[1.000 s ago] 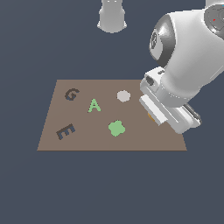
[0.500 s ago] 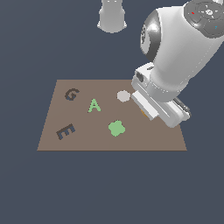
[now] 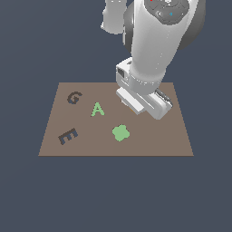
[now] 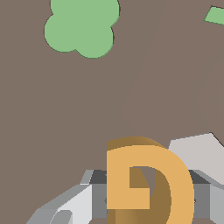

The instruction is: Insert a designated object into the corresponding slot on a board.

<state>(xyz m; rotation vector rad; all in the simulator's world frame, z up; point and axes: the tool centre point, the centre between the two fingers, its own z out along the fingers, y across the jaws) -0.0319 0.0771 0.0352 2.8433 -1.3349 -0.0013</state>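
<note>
now | orange g between pincer fingers | pincer pinching it

Your arm reaches down steeply from the top of the exterior view, its thick white links stacked almost vertically, the wrist low. The pincer points downward and sits mostly hidden under the wrist housing in that view. In the wrist view, its grey fingers frame the orange G on either side, clamped on it.
</note>
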